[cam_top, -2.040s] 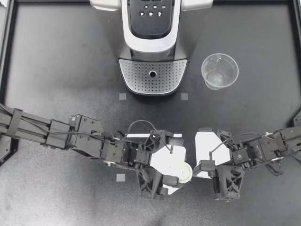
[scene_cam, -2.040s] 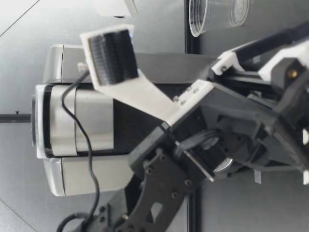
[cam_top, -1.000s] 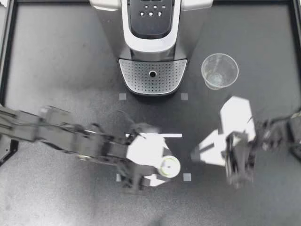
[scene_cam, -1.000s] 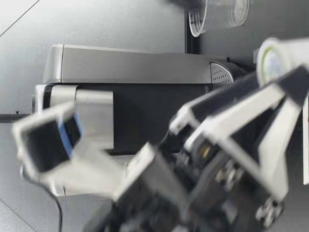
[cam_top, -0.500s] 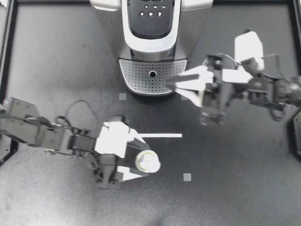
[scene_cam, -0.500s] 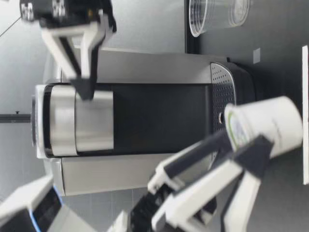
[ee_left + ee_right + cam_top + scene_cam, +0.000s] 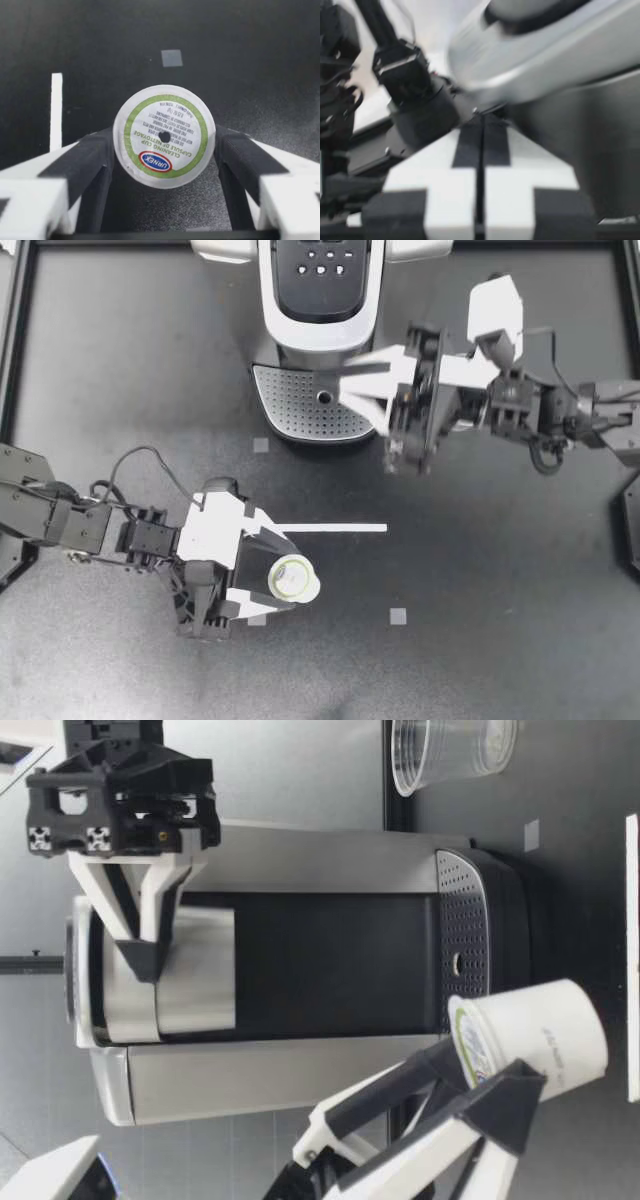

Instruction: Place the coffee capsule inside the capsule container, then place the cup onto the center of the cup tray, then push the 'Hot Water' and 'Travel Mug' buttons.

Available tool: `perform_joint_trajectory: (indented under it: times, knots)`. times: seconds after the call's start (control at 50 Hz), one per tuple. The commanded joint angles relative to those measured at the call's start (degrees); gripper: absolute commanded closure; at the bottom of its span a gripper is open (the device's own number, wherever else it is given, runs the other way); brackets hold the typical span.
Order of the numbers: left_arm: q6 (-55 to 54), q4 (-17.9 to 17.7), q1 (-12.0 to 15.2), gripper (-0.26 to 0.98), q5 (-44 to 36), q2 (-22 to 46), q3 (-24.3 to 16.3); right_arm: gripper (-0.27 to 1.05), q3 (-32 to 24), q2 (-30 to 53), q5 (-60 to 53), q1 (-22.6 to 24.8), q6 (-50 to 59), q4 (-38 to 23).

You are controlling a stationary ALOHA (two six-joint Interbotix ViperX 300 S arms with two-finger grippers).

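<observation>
My left gripper (image 7: 287, 581) is near the table's front, shut on the white coffee capsule (image 7: 293, 578). In the left wrist view the capsule's green-ringed foil lid (image 7: 164, 135) faces the camera, with a finger (image 7: 85, 160) pressed against each side. In the low view the capsule (image 7: 530, 1030) hangs above the table. My right gripper (image 7: 345, 380) is shut on nothing. Its tips are at the coffee machine (image 7: 322, 300), over the perforated cup tray (image 7: 300, 405). In the low view they (image 7: 150, 965) reach the machine's silver head. The clear cup (image 7: 450, 750) stands beside the machine; my right arm hides it from above.
The button panel (image 7: 320, 262) lies on top of the machine. A white tape line (image 7: 330, 528) and small grey square markers (image 7: 398, 616) lie on the dark table. A black frame (image 7: 18, 340) borders the table.
My right arm has swung from the table's front up to the machine's front, shut throughout. My left arm has drawn back to the left with the capsule now held.
</observation>
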Motion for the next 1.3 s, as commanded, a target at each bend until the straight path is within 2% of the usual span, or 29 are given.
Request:
perform_joint_trajectory:
  times: [0.0,0.5,0.74,1.08,1.28]
  knots:
    - [0.1,-0.2,0.2,0.21,-0.2,-1.5,-0.4,0.74,-0.9,-1.4,-2.4,-1.1,-0.2,0.4]
    - [0.1,-0.2,0.2,0.21,-0.2,-1.5,-0.4,0.74,-1.1,-5.5,-10.5,-1.1,-2.4,0.4]
    - [0.2,-0.2,0.2,0.21,0.7,-1.7,-1.4,0.74,-2.8,-6.0,-11.0,-2.7,-5.8,1.9]
    - [1.2,0.5,0.2,0.22,9.9,-2.6,-5.4,0.74,-5.3,-5.2,-11.2,-7.6,-6.7,2.1]
    - [5.3,3.2,0.6,0.22,17.9,-6.1,-9.1,0.74,-5.7,-5.2,-11.2,-10.1,-6.8,2.1]
